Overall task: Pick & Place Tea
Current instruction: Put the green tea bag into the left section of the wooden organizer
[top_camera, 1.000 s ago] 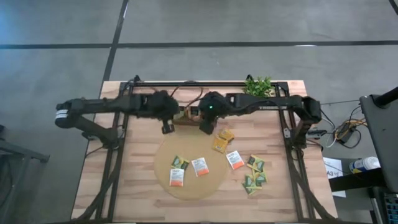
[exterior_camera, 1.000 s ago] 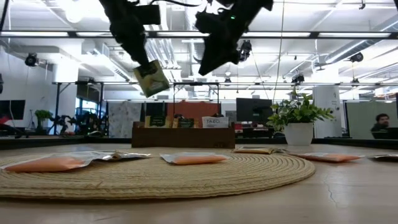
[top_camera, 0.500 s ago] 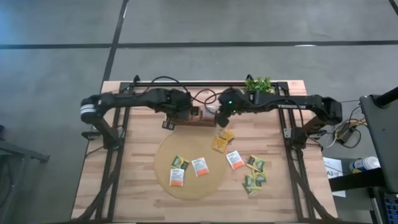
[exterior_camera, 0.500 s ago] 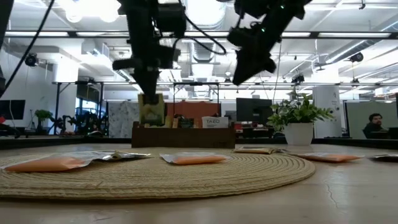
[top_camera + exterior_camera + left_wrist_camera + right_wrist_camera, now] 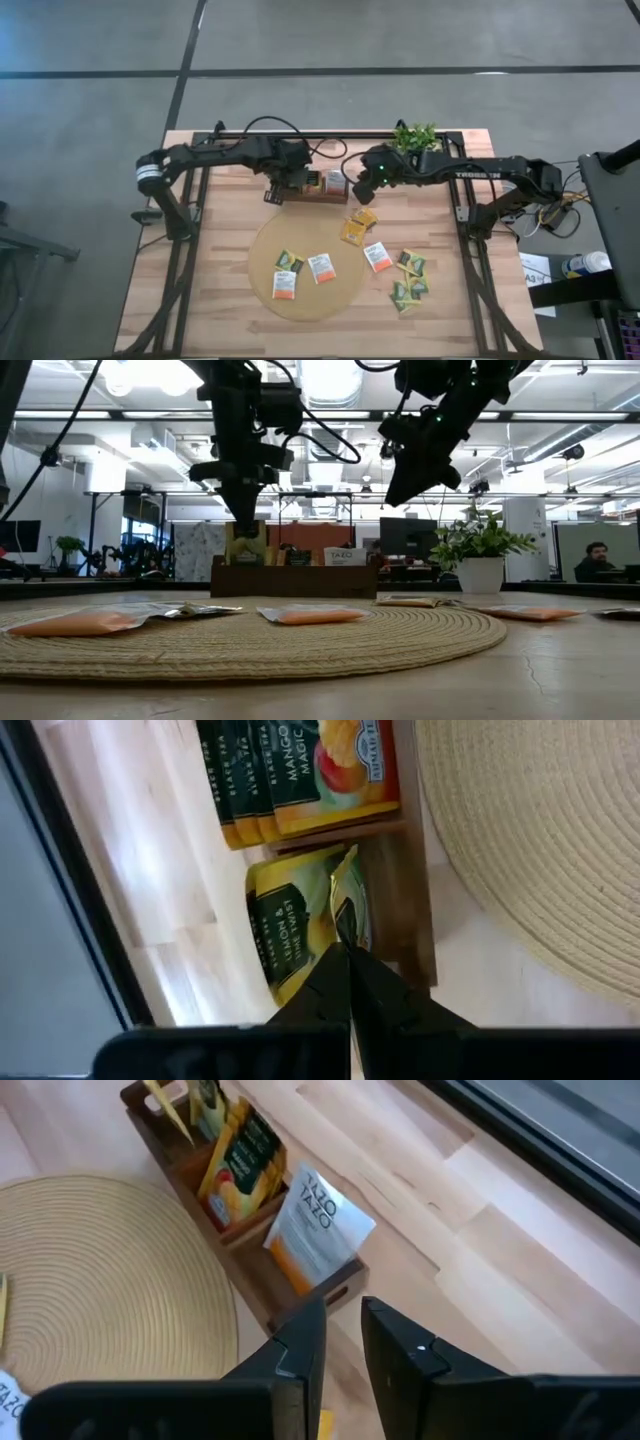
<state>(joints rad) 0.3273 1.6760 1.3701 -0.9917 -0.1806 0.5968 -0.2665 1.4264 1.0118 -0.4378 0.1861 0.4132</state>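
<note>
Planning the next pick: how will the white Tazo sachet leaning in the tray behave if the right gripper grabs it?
The Tazo sachet looks thin and flat, so probably light and bendy. It leans loosely in the tray, so a nudge may tip it.

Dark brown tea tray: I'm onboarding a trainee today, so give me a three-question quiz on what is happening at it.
1. True or false: the left gripper is shut on a yellow-green lemon tea sachet at the dark brown wooden three-compartment tray.
2. Which sachet fills the tray's end compartment in the right wrist view? A) white TAZO sachet B) plain blue sachet C) none
3. Fill in: the right gripper holds ____.

Key: 1 true; 2 A; 3 nothing, its fingers stand slightly apart and empty.
</note>
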